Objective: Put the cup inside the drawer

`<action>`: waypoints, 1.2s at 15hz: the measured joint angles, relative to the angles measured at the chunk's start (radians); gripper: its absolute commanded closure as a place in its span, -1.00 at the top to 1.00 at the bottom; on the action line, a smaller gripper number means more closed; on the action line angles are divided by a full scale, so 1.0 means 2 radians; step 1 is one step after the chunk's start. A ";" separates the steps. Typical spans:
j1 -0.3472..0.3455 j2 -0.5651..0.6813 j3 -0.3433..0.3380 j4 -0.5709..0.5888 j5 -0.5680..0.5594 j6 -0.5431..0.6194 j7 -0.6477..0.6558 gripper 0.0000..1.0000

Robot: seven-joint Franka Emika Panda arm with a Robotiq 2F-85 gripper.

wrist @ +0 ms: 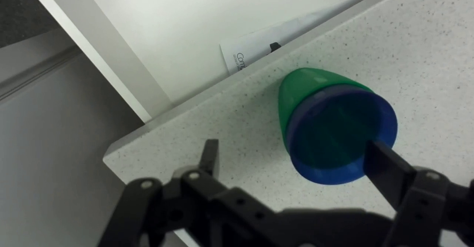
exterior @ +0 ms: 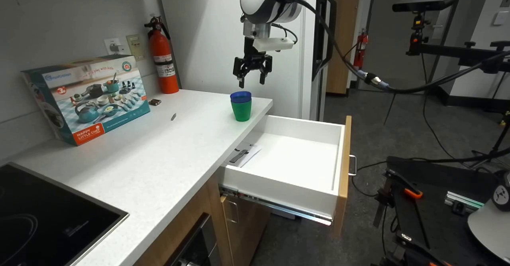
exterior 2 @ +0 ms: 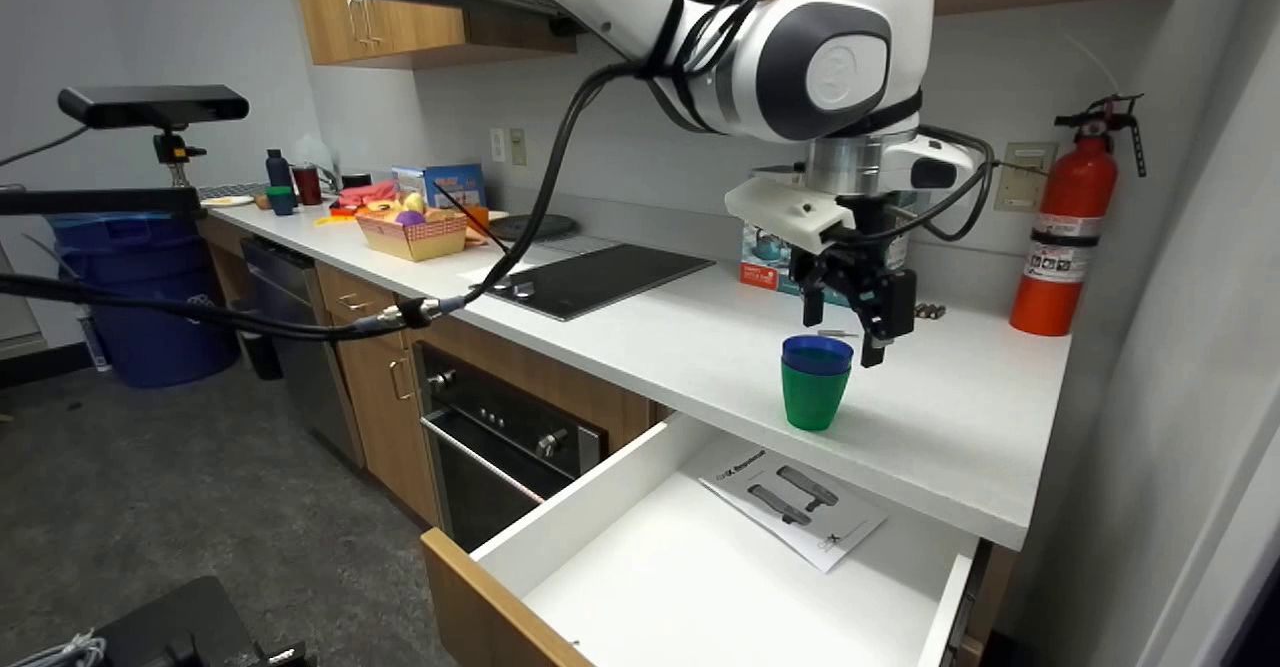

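Wrist view and both exterior views set the white counter [wrist: 433, 54] beneath your gripper [exterior: 252, 83]. Lower than the gripper and out beyond the counter's edge, you have the drawer [exterior: 306, 158], extended, white inside with a light wood front. Toward the wall [exterior: 79, 18] from your gripper, and well apart from it, a printed box [exterior: 99, 102] and an upright red fire extinguisher [exterior 2: 1063, 242] stand on the counter. Your gripper itself hangs above the counter, its two fingers [wrist: 387, 173] spread wide. Below it, in the drawer, you can see a printed sheet [exterior 2: 795, 507]. Your cup [exterior: 241, 108], blue at the top and green below, stands upright on the counter just under the gripper, near the edge by the drawer. In the wrist view a finger overlaps the cup's blue rim, while in both exterior views a slim gap parts fingers and cup. Smallest, on the wall side of your gripper, a few brown pieces [exterior: 155, 102] and a thin grey piece [exterior: 173, 117] lie on the counter
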 measured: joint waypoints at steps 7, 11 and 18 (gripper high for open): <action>0.000 0.046 0.013 0.026 0.000 0.019 -0.001 1.00; -0.001 0.060 0.014 0.034 0.000 0.018 -0.001 0.12; -0.002 0.065 0.014 0.037 -0.003 0.015 -0.001 -0.94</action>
